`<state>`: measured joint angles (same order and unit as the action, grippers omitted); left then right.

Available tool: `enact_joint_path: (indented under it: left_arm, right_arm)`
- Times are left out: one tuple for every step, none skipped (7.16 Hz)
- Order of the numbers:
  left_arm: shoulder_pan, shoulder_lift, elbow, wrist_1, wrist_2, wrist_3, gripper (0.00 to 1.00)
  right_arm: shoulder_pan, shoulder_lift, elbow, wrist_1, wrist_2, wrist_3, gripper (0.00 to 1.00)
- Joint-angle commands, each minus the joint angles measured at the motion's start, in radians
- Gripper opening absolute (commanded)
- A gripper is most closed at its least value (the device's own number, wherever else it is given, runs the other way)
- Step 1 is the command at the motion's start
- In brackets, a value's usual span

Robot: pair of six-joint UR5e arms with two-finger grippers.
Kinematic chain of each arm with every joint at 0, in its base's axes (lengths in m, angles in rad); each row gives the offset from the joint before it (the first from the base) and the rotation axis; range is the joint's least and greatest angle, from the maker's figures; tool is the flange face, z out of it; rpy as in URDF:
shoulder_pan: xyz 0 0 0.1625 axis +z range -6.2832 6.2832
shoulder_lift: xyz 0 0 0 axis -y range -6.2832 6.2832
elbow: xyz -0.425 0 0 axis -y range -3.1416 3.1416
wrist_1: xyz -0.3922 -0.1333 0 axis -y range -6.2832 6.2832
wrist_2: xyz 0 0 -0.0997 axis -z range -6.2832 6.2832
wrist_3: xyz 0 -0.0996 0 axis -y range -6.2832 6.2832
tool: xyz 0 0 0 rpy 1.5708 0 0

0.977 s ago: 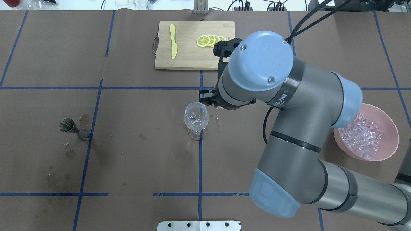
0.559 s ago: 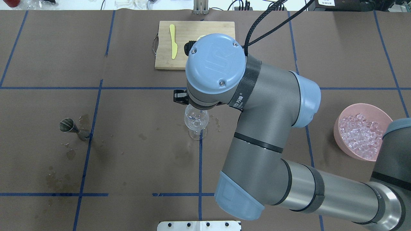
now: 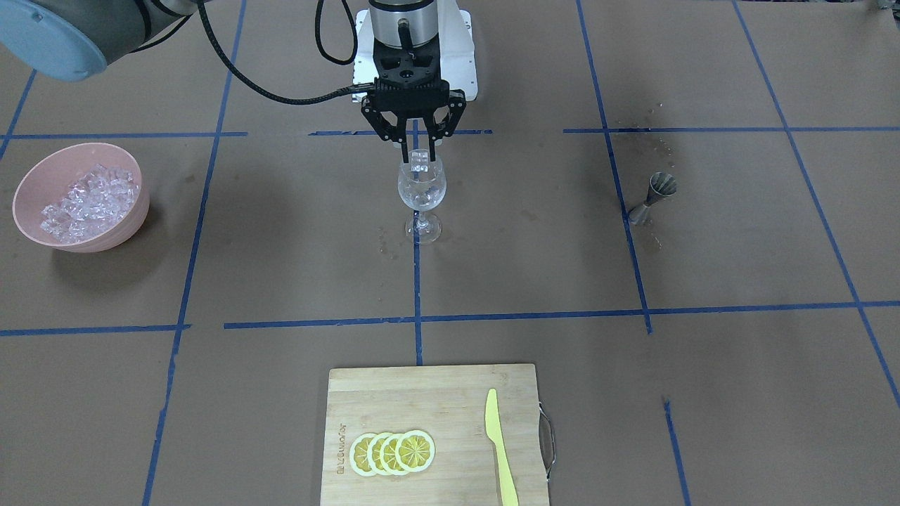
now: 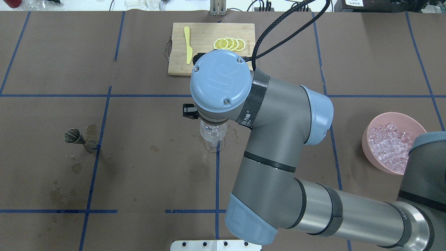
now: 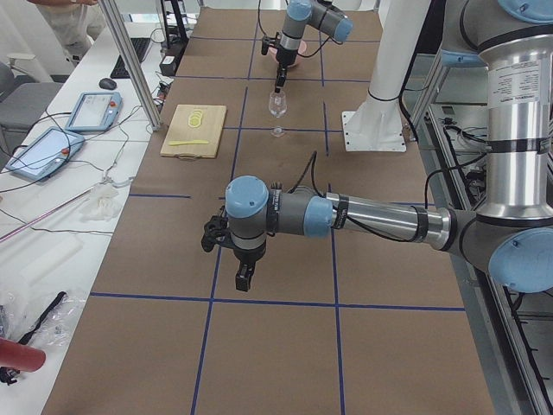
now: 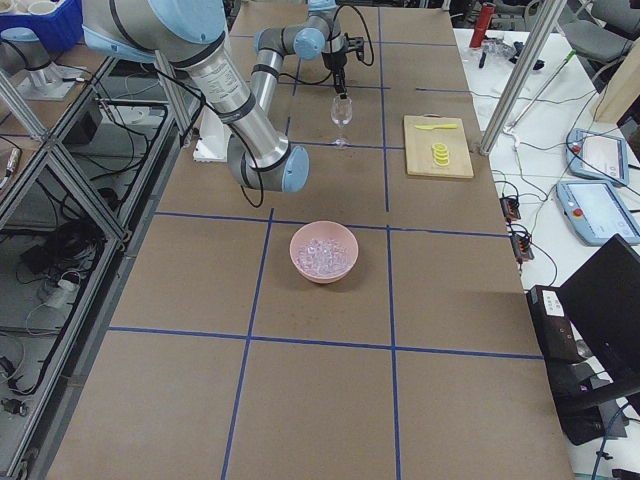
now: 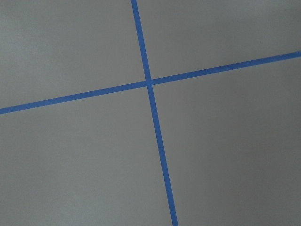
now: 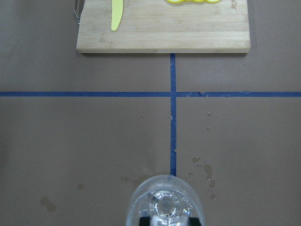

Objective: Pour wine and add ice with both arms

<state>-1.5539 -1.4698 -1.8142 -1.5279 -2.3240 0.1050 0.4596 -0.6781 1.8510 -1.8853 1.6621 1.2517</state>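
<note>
A clear wine glass stands at the table's middle, also in the overhead view. My right gripper points straight down over its rim, opening around a clear ice cube that sits at the mouth of the bowl. In the right wrist view the glass lies directly below the fingers. The arm's wrist hides the gripper from overhead. More ice fills a pink bowl. My left gripper hangs over bare table far from the glass, and I cannot tell whether it is open or shut.
A metal jigger stands on my left side among wet stains. A wooden cutting board with lemon slices and a yellow knife lies beyond the glass. The pink bowl sits at my right.
My right arm has swung left from beside the glass to directly over it, and now covers the top of the glass from overhead.
</note>
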Motion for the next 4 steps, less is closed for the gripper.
enact_joint_path:
  left_arm:
    - [0.0, 0.0, 0.0, -0.002, 0.0, -0.001, 1.0]
    - [0.0, 0.0, 0.0, 0.0, 0.0, -0.001, 1.0]
    - [0.0, -0.001, -0.002, 0.0, 0.002, -0.001, 1.0]
    - [0.0, -0.001, -0.004, 0.0, 0.005, -0.001, 1.0]
  right_arm:
    - [-0.006, 0.0, 0.0, 0.0, 0.001, 0.0, 1.0]
    - [-0.006, -0.001, 0.002, 0.0, 0.004, -0.001, 1.0]
    - [-0.004, -0.007, 0.01, -0.001, 0.008, -0.011, 1.0]
    - [0.046, -0.029, 0.013, -0.005, 0.036, -0.059, 1.0]
